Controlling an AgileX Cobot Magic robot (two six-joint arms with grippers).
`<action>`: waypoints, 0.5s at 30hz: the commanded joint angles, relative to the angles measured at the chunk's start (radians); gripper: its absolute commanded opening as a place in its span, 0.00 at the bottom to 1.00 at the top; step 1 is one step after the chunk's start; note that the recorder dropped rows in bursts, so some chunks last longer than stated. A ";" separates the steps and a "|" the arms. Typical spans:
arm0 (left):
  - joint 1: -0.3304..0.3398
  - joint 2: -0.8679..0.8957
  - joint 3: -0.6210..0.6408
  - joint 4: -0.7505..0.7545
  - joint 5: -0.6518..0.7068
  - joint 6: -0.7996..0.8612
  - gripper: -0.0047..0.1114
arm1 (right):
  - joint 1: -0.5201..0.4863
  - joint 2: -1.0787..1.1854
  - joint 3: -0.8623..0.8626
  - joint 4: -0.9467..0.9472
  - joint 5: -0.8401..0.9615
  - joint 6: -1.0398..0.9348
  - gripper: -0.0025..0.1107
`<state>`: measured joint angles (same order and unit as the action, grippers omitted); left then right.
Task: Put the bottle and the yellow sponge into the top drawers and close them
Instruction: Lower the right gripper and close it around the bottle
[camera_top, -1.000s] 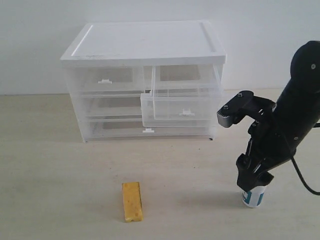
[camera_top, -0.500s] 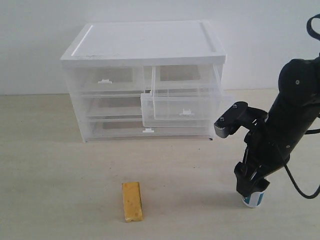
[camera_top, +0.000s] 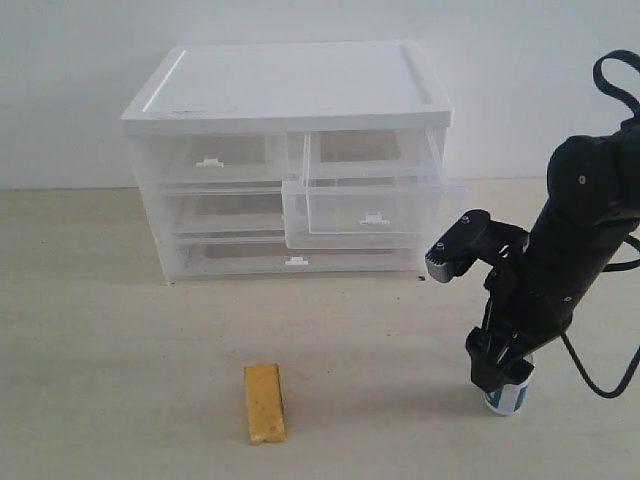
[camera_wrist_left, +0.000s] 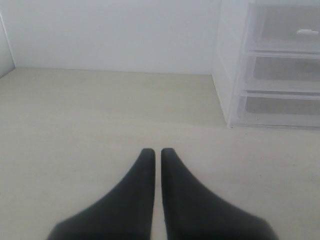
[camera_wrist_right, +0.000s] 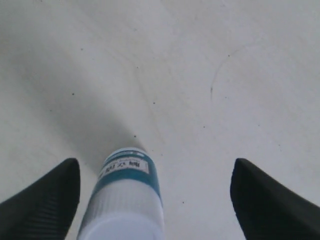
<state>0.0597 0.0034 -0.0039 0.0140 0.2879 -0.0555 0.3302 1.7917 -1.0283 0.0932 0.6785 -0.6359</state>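
While both top drawers (camera_top: 365, 200) look empty — one pulled out — one bottle (camera_top: 506, 400), one yellow sponge (camera_top: 264, 402) sit before the cabinet (camera_top: 290, 85); right gripper (camera_wrist_right: 155, 167) spread astride bottle, left gripper (camera_wrist_left: 157, 152) pressed together.

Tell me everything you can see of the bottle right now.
The bottle is small, cylindrical, white plastic by its look, with a blue-teal label band bearing a white printed patch I cannot read. It stands upright on the pale table, well in front of the cabinet. The right gripper straddles it with jaws wide open; it sits nearer one side, no contact visible.
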 joint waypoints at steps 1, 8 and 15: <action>0.003 -0.003 0.004 -0.007 -0.003 0.004 0.08 | -0.006 0.000 -0.007 -0.009 -0.016 -0.006 0.68; 0.003 -0.003 0.004 -0.007 -0.003 0.004 0.08 | -0.006 0.000 -0.007 -0.009 -0.010 -0.006 0.48; 0.003 -0.003 0.004 -0.007 -0.003 0.004 0.08 | -0.006 0.000 -0.007 -0.011 0.022 -0.002 0.21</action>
<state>0.0597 0.0034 -0.0039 0.0140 0.2879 -0.0555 0.3302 1.7917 -1.0283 0.0880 0.6846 -0.6359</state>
